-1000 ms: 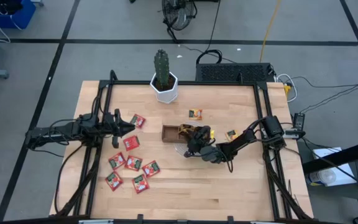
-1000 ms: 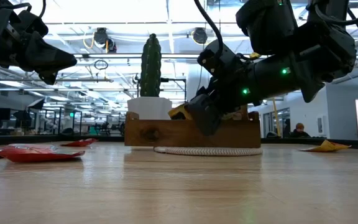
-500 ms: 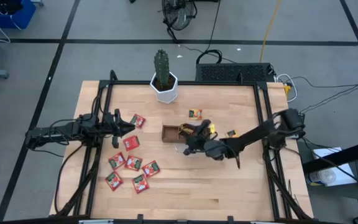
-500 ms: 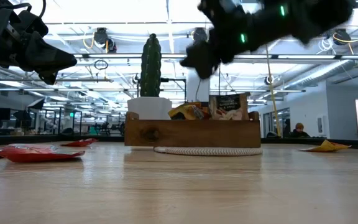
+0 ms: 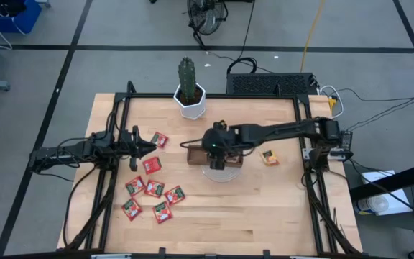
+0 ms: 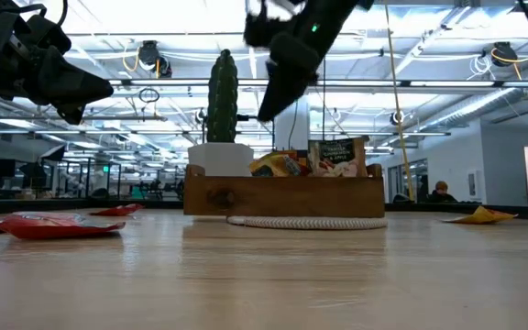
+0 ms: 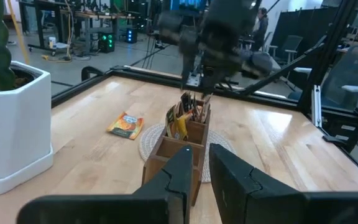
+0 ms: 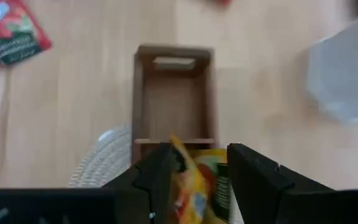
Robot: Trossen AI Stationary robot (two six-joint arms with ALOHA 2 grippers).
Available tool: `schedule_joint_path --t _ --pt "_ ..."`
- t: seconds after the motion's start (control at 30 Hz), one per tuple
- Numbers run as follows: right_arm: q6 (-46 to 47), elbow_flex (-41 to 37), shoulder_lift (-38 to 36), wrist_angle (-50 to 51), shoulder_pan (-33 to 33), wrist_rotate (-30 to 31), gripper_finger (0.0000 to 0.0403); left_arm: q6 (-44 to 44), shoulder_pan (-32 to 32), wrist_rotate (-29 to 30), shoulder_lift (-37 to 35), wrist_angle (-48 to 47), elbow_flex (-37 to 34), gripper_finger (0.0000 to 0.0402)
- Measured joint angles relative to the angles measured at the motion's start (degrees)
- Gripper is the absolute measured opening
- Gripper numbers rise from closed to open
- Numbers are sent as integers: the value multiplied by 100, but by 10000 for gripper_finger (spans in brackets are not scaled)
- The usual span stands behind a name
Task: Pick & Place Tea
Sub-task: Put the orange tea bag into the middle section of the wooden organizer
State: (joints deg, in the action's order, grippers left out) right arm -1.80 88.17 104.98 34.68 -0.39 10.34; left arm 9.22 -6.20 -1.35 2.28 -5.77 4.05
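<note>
Right hand (image 5: 216, 151) hangs released over the wooden tray (image 5: 192, 153), jaws apart and holding nothing. Directly under it, orange-yellow sachets (image 8: 191, 180) stand on edge in one compartment; the neighbouring compartment looks bare.

These tea sachets are, I judge, nearly weightless, thin, crinkly and slick. They bend rather than break, so a light pinch across the flat faces near an edge should do. Those lying flat give little edge to catch.

More tea waits on the table (image 5: 228, 216): a cluster of red sachets (image 5: 153, 188) lies well apart from the tray on my left side, and one orange sachet (image 5: 268, 157) lies near the tray on my right. My left hand (image 5: 148, 146) waits above the red ones; it is slightly open.

The tray rests on a round white mat (image 6: 305, 222) on smooth pale wood. A potted cactus (image 5: 190, 101) stands at the far edge. Beyond is a large, bright workshop hall.
</note>
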Motion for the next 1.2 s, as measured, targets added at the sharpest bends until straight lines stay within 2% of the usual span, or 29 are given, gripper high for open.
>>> schedule_joint_path --t 0.1,0.53,0.87,1.2 --pt "-40 17 282 89 -53 -317 141 2 0 0 0 -3 0 58" --pt "-386 25 866 116 -151 -318 134 0 2 -2 1 -1 0 58" --pt "-475 28 485 263 -139 -259 134 0 0 0 0 -1 0 58" --pt "-474 21 464 493 -153 -151 134 0 2 -2 2 -1 0 58"
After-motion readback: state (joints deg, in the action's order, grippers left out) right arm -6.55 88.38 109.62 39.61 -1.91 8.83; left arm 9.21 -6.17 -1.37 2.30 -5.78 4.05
